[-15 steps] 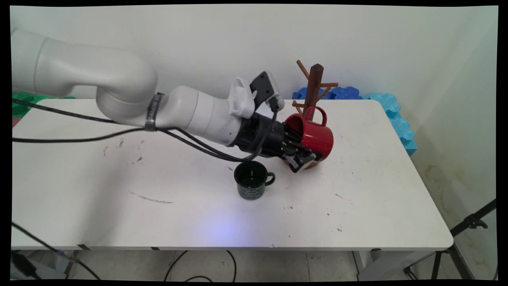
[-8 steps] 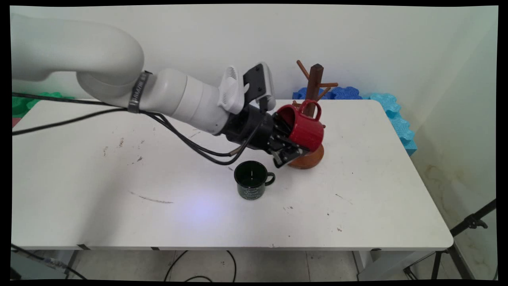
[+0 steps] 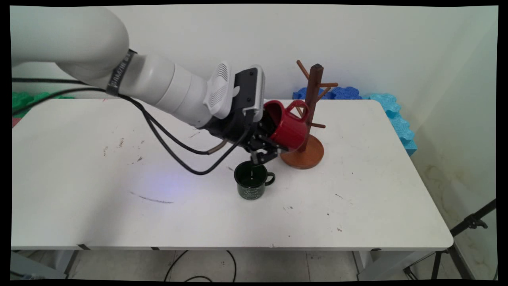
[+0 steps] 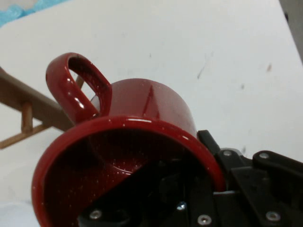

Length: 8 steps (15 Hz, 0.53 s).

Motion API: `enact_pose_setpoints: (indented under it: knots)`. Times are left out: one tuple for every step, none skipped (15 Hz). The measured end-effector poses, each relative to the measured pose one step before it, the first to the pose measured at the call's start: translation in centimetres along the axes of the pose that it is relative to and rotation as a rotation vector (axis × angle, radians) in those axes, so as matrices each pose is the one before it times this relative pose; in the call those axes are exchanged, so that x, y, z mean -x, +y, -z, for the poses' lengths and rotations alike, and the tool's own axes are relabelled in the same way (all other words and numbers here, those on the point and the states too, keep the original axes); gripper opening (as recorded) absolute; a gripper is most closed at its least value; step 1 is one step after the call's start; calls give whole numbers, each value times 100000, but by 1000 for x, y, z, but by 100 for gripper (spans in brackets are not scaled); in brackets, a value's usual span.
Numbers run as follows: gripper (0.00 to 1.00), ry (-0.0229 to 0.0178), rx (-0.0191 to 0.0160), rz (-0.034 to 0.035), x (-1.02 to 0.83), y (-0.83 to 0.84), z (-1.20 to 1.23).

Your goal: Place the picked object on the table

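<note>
On the white counter (image 3: 357, 190), a wooden mug tree (image 3: 311, 119) is standing near the back, with a dark green mug (image 3: 251, 180) sitting upright just in front of it. The tool (image 3: 265, 147) is gripping a red mug (image 3: 286, 125) by its rim, one finger inside, holding it tilted on its side in the air just above the green mug and beside the tree.

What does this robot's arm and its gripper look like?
The arm is made of smooth, rounded white links. A ribbed white piece and a black box sit at the wrist. Black cables hang beneath it. The gripper is black metal linkage with visible screws.
</note>
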Motion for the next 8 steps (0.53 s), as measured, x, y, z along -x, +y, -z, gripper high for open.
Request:
enact_pose_setpoints:
  knots:
    - [0, -2266, -190, -2163, 19, -96, 275]
    - [0, -2673, -262, -2480, 30, -149, 285]
    - [0, -3048, -398, -2686, 52, -241, 301]
    - [0, -1956, -237, -1428, 52, -147, 185]
    - [0, -2681, -222, -1857, 46, -199, 255]
    - [0, -2683, -57, -1697, 35, -174, 243]
    - [0, -2550, 248, -1252, 24, -142, 191]
    - [0, -3395, 645, -1492, -11, -176, 205]
